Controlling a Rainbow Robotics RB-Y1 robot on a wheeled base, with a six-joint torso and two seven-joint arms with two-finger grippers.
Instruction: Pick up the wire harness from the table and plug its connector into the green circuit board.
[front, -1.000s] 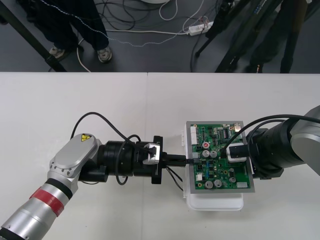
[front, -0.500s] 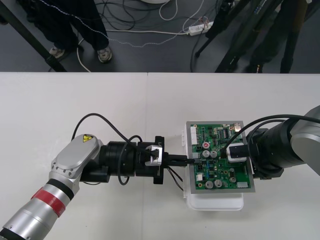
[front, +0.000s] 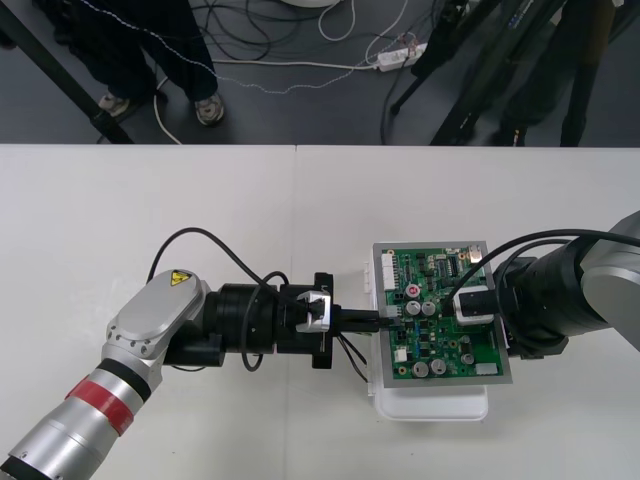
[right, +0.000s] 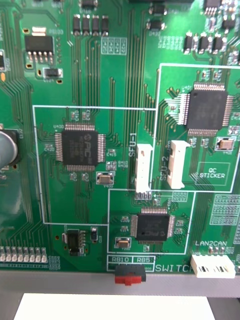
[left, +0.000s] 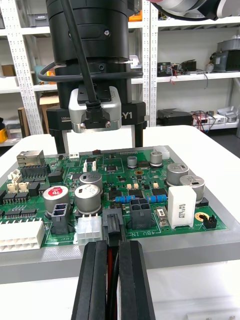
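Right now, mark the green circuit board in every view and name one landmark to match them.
Front view: the green circuit board lies right of centre, between the left tool and the right arm.
Right wrist view: the board close up, from above.
Left wrist view: the board just beyond the left tool, shut on the harness plug; the right tool stands at its far edge.
Shared landmark: the grey rim along the board's edge.

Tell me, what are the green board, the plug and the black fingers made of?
Board: seems stiff green-coated laminate, slightly glossy, with thin printed lines. Plug: looks like matte black moulded plastic. Fingers: smooth matte black, probably plastic or rubber; the look leaves that open.
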